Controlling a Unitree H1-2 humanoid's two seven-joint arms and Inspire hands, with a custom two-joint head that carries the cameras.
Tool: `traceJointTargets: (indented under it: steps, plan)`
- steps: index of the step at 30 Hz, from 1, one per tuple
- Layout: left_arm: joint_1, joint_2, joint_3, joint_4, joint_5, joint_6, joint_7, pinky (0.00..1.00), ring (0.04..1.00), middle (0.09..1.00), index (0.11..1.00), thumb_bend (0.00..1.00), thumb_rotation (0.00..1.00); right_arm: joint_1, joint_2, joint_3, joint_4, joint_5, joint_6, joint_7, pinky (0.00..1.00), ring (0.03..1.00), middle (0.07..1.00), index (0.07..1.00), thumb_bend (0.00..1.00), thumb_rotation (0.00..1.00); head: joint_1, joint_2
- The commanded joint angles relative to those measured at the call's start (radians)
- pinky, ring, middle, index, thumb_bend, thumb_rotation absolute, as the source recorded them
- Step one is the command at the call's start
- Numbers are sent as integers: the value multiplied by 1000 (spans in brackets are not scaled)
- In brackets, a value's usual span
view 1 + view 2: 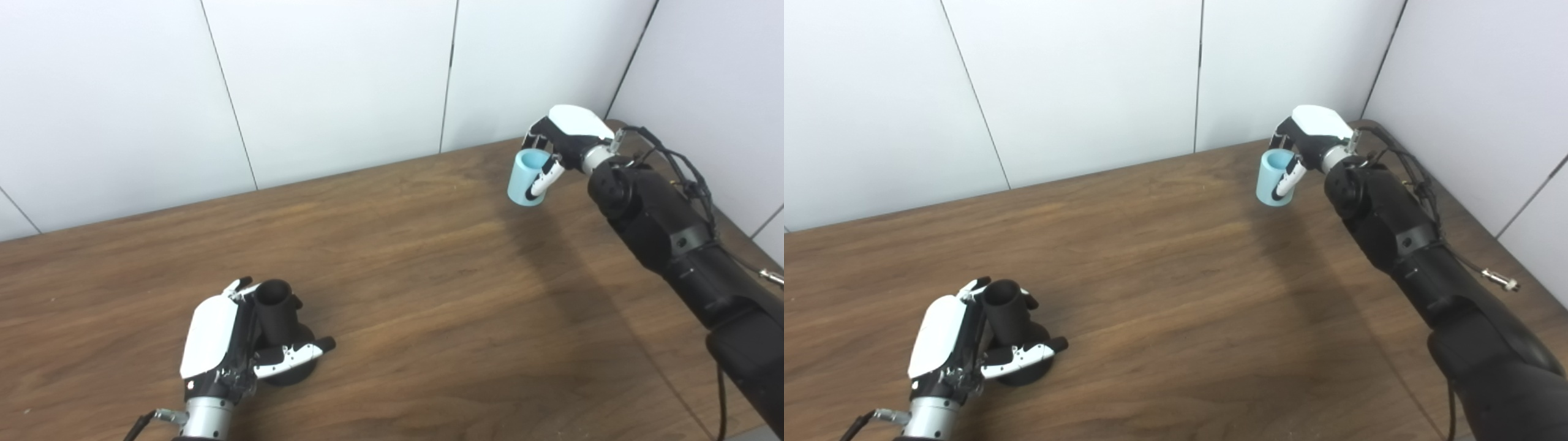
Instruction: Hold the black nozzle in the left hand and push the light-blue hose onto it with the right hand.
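The black nozzle (278, 312) stands upright on its round base at the table's front left, open tube end up. My left hand (229, 340) is wrapped around it, fingers behind and thumb across the front. Far across the table at the back right, my right hand (560, 144) is shut on the light-blue hose (525, 178), a short cylinder standing upright on the wood with its open end up. Hose and nozzle are far apart.
The wooden table (416, 288) runs back to a white panelled wall. My right arm (674, 245) with loose cables stretches along the table's right edge, near the room corner.
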Motion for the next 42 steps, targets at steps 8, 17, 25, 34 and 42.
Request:
traceJointTargets:
  steps: [8, 17, 25, 34, 42]
  plan:
    - [10, -3, -15, -12, 29, 19, -22, 884, 624, 452, 507, 523, 0, -11, -61, -11, -144, -35, -29, -12, 130, 187, 469, 486, 534, 0, 35, 3]
    - [17, -28, -39, -22, 71, 45, -22, 874, 627, 463, 503, 524, 0, 37, -69, -51, -482, -55, 20, 86, 229, 290, 432, 516, 528, 0, 151, 10]
    - [28, -59, -58, -10, 98, 59, -3, 883, 639, 462, 503, 524, 0, 64, -8, -71, -754, -18, 115, 252, 259, 329, 461, 506, 530, 0, 246, 13]
    - [39, -98, -75, -4, 136, 69, 11, 866, 629, 439, 510, 523, 0, 51, 74, -62, -926, 78, 126, 376, 365, 406, 473, 495, 531, 0, 339, 15]
    - [47, -115, -79, 7, 150, 72, 28, 861, 635, 449, 509, 523, 0, 71, 139, -54, -1009, 129, 121, 416, 516, 446, 471, 497, 531, 0, 369, 20]
